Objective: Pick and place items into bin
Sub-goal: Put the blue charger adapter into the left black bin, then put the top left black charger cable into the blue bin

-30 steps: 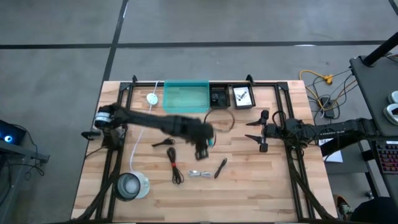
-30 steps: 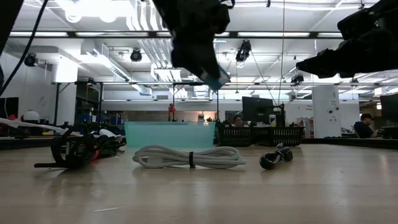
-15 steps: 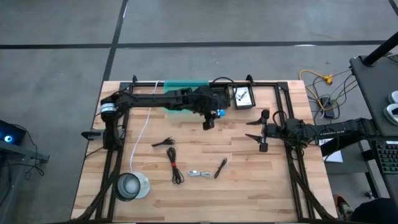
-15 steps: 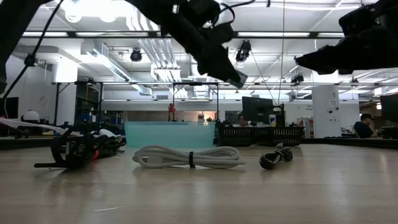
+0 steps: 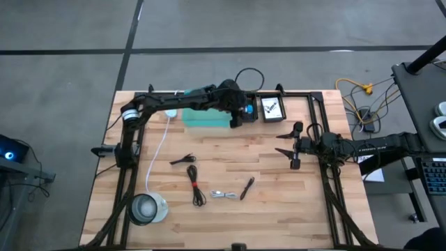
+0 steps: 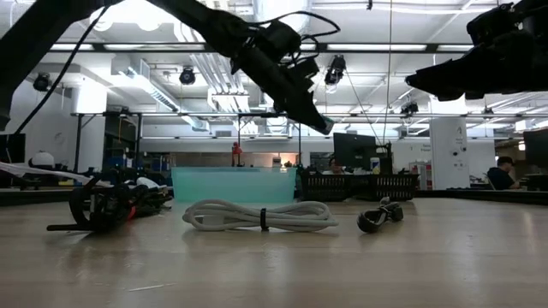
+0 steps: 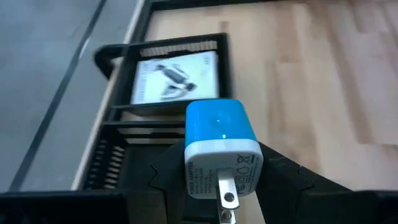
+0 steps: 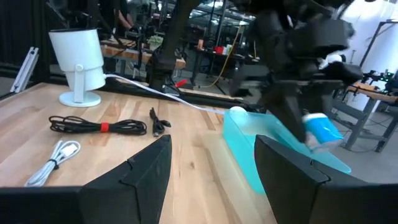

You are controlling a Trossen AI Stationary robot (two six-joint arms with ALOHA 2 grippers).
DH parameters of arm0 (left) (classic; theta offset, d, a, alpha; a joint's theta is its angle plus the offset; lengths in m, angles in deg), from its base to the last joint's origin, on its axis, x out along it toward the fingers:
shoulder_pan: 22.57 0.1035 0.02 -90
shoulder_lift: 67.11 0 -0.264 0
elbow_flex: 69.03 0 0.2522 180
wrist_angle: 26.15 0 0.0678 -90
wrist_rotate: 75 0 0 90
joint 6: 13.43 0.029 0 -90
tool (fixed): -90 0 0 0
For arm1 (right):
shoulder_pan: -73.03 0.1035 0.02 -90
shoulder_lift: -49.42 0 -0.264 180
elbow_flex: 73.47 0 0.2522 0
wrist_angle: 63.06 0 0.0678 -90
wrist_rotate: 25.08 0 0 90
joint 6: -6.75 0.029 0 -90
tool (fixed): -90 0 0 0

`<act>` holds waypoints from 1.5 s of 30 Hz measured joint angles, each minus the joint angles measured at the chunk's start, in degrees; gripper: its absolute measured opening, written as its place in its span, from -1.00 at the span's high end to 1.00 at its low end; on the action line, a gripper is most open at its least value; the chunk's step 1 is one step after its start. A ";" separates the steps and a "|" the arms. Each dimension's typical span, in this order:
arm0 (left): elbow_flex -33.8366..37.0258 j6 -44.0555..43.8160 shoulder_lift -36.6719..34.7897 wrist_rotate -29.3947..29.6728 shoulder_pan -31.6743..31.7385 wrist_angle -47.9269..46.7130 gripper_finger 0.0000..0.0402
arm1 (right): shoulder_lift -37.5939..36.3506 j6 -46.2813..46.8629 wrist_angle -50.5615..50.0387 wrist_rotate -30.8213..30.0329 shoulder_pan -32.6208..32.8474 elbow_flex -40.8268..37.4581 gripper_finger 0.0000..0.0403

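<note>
1. We judge that the step in hand is to carry the blue and white charger plug [image 7: 217, 149] to the left small black tray and release it there. The left end effector [image 5: 239, 113] is closed on the charger plug, with one dark finger on each side of its body.

2. In the high view, the left end effector hangs above the far edge of the worktop [image 5: 313, 209], at the right end of the teal bin [image 5: 206, 115] and just beside the small black trays [image 5: 270, 108]. In the left wrist view we see a tray with a white printed card [image 7: 176, 77] directly ahead.

3. To do this step well, we should bring the left end effector fully over the left small black tray, lower it a little, and only then open the fingers. If we release here, the plug can fall on the tray wall.

4. The long axis of the charger plug runs from its blue end to its white end. The blue end points forward, away from the wrist. The metal prongs [image 7: 226, 194] point back toward the wrist camera.

5. The right end effector [image 5: 291, 146] waits above the right side of the worktop with its fingers spread and empty.

6. The black cables with red tie [image 5: 195, 185], the silvery cable [image 5: 221, 194] and a small bundled black cable [image 5: 247, 187] lie on the worktop, well apart from the bin.
</note>
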 joint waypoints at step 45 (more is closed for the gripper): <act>-5.56 -2.18 9.66 0.29 6.23 4.77 0.18 | 0.00 -3.28 2.31 -4.39 0.00 0.00 -0.07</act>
